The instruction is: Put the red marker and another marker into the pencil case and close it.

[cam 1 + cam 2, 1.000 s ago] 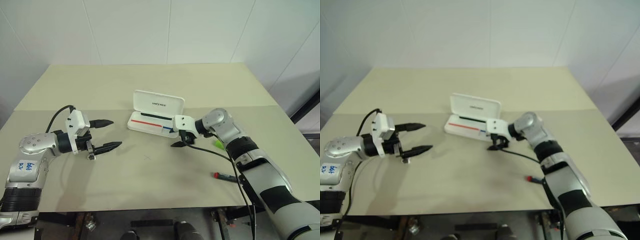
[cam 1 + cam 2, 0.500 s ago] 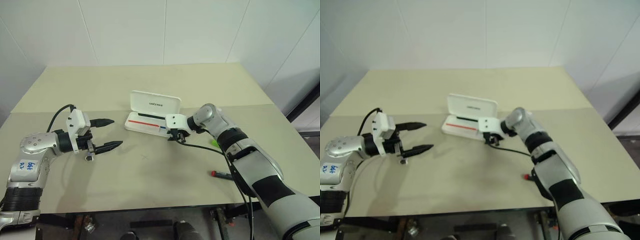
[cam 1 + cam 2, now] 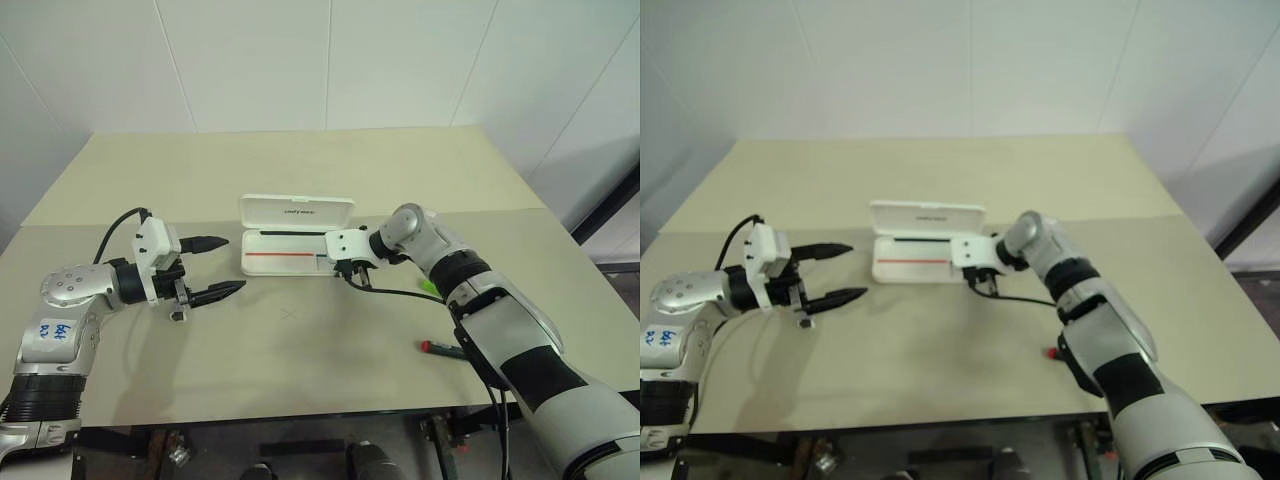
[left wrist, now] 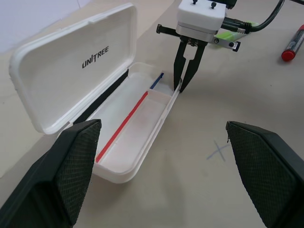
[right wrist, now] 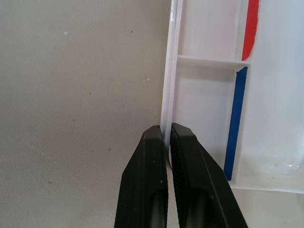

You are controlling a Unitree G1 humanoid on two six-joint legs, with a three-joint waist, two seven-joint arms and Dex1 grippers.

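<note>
Left eye view has the pencil case (image 3: 285, 250) lying open near the middle of the worktop (image 3: 300, 370), lid propped up toward twelve o'clock, its tray bare apart from the red and blue stripe. No marker is inside, so every part of the job is still to do: two pens to load, then the lid to shut.

Right tool (image 3: 352, 274) sits at the case's three o'clock end; the right wrist view shows its fingers (image 5: 145, 190) pinched together on the thin front wall of the tray, so it appears to be positioning or steadying the case rather than fetching a pen. Left tool (image 3: 218, 268) hovers off at the case's nine o'clock, fingers spread wide and holding nothing.

Red marker (image 3: 446, 350) lies loose at about four o'clock from the case, well apart from it. Green highlighter (image 3: 432, 287) peeks out behind the right forearm, at roughly three o'clock, also untouched.
</note>
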